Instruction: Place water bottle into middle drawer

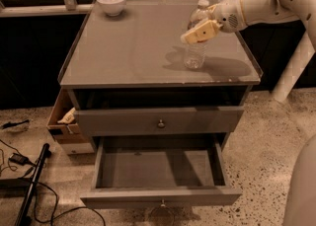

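The step in hand is the pickup; the water bottle (194, 55) stands upright on the bench (133, 47), in its right half and nearer the front edge than the back, well in from the front right corner. The claw (192, 31) reaches in from the right edge and sits at the bottle's middle, over the label and below the white cap; whether it is pinching the bottle or only spread round it I cannot tell. The bottle's base rests on the bench, so by my reading nothing is lifted yet.

The middle drawer (158, 168) is pulled well out below the front edge of the bench, its grey floor bare and open from above; the drawer above it (160, 120) is pushed in. A white bowl (111, 2) sits at the back left corner, well apart from the work; a cardboard box (61, 121) stands on the floor under the left edge.

The next move calls for a firm hold on the bottle, a straight lift off the bench, then a carry out past the front edge and down into the open drawer; the arm must clear that edge and the shut drawer's front on the way down. The bottle is light and smooth, so it may slip or tip.
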Action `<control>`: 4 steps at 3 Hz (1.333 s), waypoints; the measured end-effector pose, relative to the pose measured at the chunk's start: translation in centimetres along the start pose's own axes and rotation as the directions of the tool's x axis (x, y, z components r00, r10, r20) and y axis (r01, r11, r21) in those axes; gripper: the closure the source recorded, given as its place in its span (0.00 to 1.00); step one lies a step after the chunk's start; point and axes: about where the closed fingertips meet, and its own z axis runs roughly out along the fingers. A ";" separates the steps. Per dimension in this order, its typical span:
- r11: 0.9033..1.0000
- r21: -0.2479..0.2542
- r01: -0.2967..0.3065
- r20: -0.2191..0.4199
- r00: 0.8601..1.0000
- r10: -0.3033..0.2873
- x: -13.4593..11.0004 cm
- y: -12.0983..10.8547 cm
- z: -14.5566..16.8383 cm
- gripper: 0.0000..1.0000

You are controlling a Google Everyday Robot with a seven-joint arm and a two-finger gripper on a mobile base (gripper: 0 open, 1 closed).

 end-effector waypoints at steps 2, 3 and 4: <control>1.000 0.000 0.000 0.000 1.000 0.000 0.0 0.0 0.0 0.89; 1.000 0.000 0.000 0.000 1.000 0.000 0.0 0.0 0.0 1.00; 1.000 -0.002 0.000 -0.002 1.000 0.000 -0.1 0.1 -0.2 1.00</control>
